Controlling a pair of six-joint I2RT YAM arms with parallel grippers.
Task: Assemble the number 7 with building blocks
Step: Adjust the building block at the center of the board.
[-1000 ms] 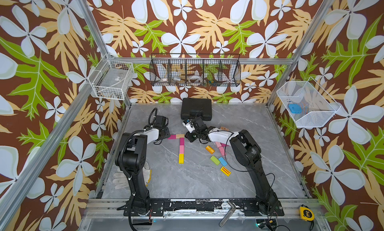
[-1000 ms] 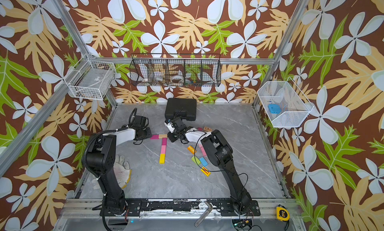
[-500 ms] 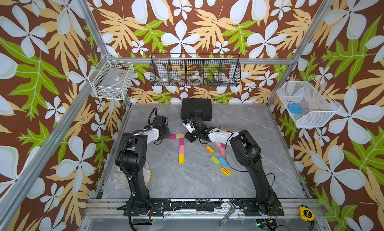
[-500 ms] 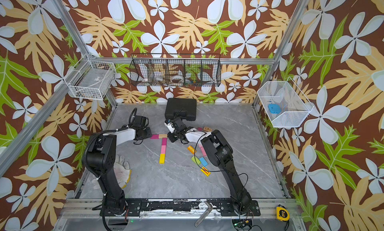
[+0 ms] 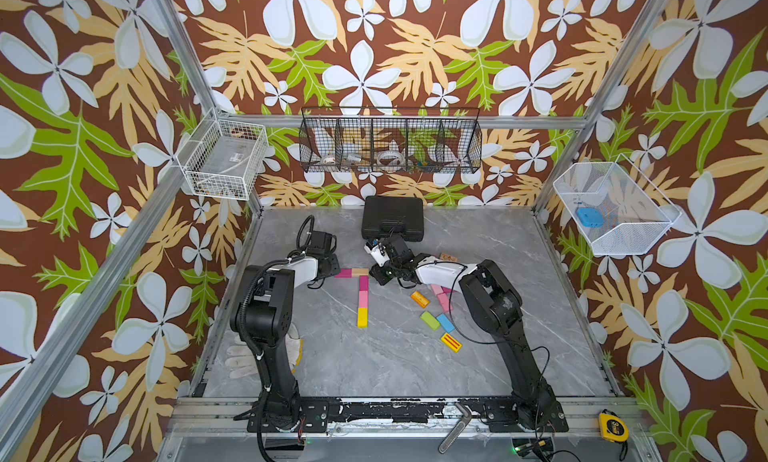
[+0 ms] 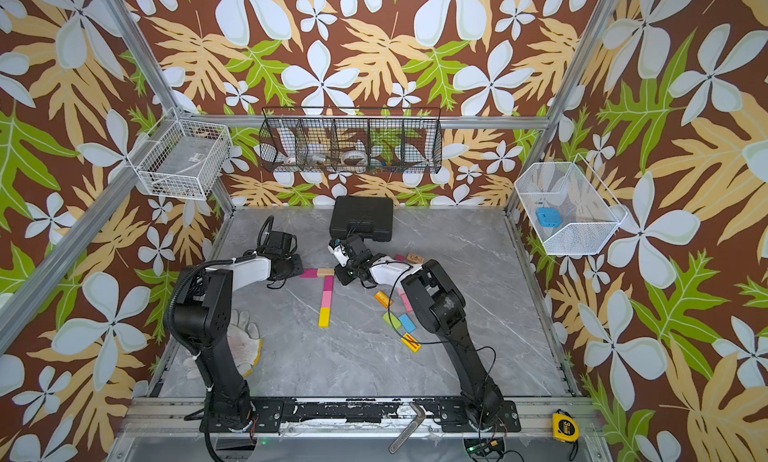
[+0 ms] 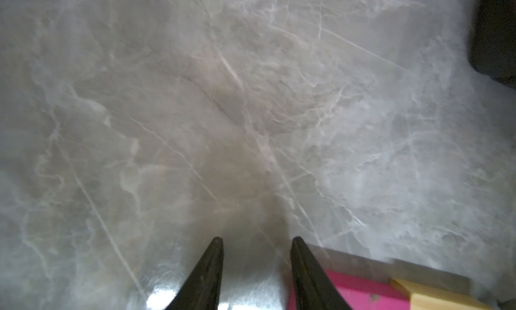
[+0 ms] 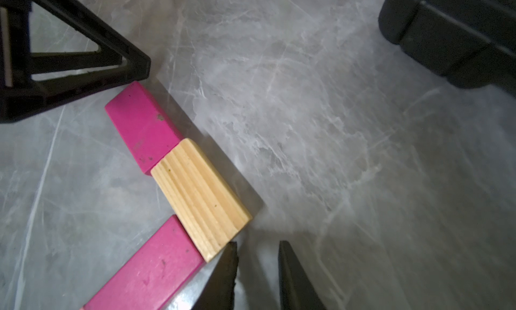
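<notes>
Spares lie nearest you: a yellow red-striped block (image 5: 451, 342), then a green block (image 5: 429, 320) and a blue block (image 5: 445, 322) side by side. Just beyond them are an orange block (image 5: 419, 299) and a pale pink block (image 5: 443, 301) partly under the right arm. None of these belongs to the figure.

To their left on the grey table (image 5: 374, 364) you can read the 7 in both top views. Its stem runs away from you, a yellow stem block (image 5: 362, 317), a pink stem block (image 5: 363, 299) and a magenta stem block (image 5: 363, 283), laid end to end in one line. Across its far end lies the bar, a plain wood block (image 8: 201, 197) butted against a magenta bar block (image 8: 142, 124). The stem meets the wood block's long side.

By my reading the shape is essentially built (five blocks, stem and bar), and all you have left is a final squaring and backing the arms off.

The left gripper (image 7: 257, 240) sits low at the bar's magenta end, jaws partway apart and gripping nothing, with one finger just beside that block. The right gripper (image 8: 257, 243) sits at the wood end, jaws nearly closed and empty, one tip close to the wood corner.

Farthest off stands a black case (image 5: 392, 223), no part of the job.
</notes>
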